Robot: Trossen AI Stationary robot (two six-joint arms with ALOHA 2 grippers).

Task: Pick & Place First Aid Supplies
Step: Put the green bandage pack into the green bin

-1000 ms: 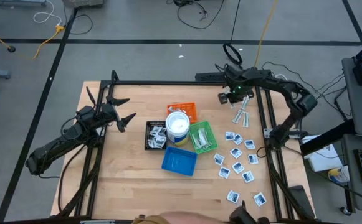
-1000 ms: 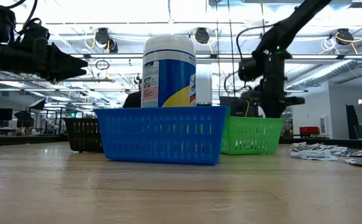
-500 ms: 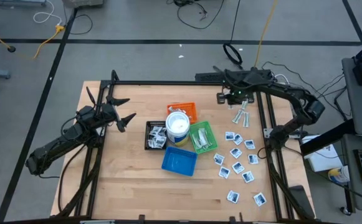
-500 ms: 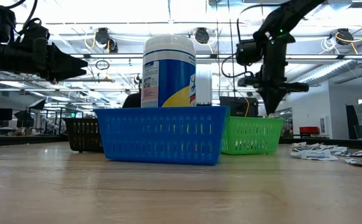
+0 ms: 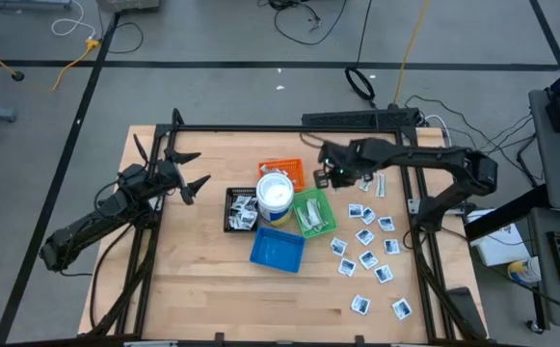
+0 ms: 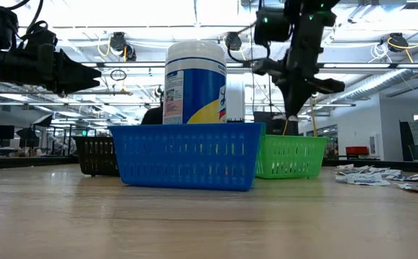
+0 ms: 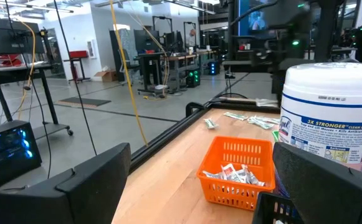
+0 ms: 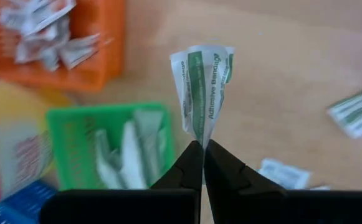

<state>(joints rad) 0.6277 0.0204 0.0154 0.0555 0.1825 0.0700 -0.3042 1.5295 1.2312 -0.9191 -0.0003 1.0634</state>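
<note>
Right tool (image 5: 329, 176), high view: raised over the desk (image 5: 183, 280) just beyond the green tray (image 5: 313, 213) and beside the orange tray (image 5: 284, 172). Right wrist view: its fingers (image 8: 190, 163) are clenched on a folded adhesive bandage strip (image 8: 201, 90), white with green print, which stands up from the fingertips above bare wood. The green tray (image 8: 118, 149) already holds pale wrapped strips (image 8: 126, 149); the orange tray (image 8: 56, 43) holds small packets. More white square packets (image 5: 366, 246) lie scattered on the desk's right side, and a few wrapped strips (image 5: 374, 181) near its far right edge. The white tub (image 5: 275, 196) stands among the trays, with the blue tray (image 5: 278, 250) nearest the front. Left tool (image 5: 191, 183): released, fingers spread, hovering over the desk's left side, well apart from the trays.
</note>
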